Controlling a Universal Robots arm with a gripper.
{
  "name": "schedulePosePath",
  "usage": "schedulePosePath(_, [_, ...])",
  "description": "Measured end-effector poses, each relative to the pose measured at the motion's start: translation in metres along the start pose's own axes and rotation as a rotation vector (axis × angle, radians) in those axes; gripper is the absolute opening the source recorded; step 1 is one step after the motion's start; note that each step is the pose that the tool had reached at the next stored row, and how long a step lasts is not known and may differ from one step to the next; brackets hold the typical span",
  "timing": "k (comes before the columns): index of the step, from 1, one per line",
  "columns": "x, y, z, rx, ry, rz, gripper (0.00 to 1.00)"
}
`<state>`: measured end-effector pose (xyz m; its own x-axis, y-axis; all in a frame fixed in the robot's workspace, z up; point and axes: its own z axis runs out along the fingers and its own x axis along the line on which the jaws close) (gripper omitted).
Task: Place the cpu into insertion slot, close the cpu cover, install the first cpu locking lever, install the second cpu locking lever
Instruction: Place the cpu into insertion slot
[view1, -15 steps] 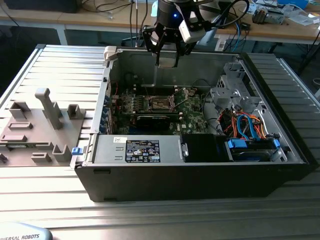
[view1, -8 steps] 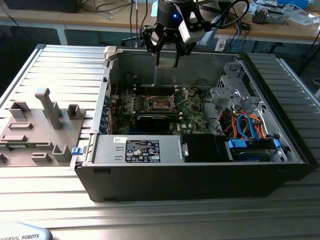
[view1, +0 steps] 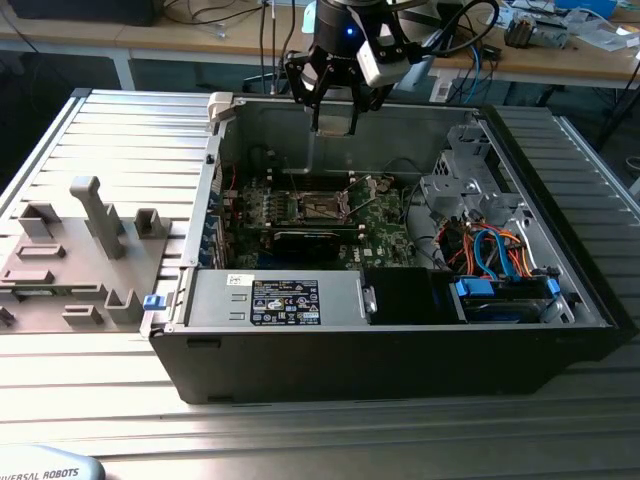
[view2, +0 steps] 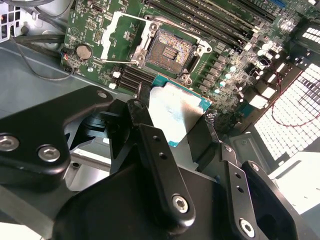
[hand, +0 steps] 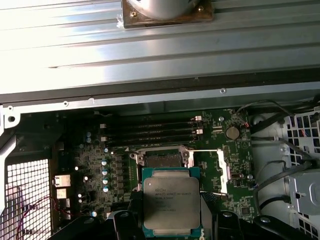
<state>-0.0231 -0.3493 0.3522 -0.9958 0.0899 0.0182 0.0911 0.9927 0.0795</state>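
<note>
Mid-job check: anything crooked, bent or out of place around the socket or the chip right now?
Nothing stands out. The cpu sits squarely in the gripper, the insertion slot is bare, and the cpu cover is swung open beside it.

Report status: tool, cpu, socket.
Tool shut on cpu, held above the motherboard. Socket empty, cpu cover open. No obstruction seen over socket.
</note>
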Motion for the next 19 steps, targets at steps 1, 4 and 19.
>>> schedulePosePath(1, [0.0000, 0.0000, 0.0000, 0.0001, 0.0000, 0.000, 0.54])
schedulePosePath(4, [0.0000, 0.0000, 0.0000, 0.0005, -0.0001, 0.002, 0.54])
schedulePosePath(19, [0.0000, 0.0000, 0.0000, 0.0005, -0.0009, 0.011, 0.54])
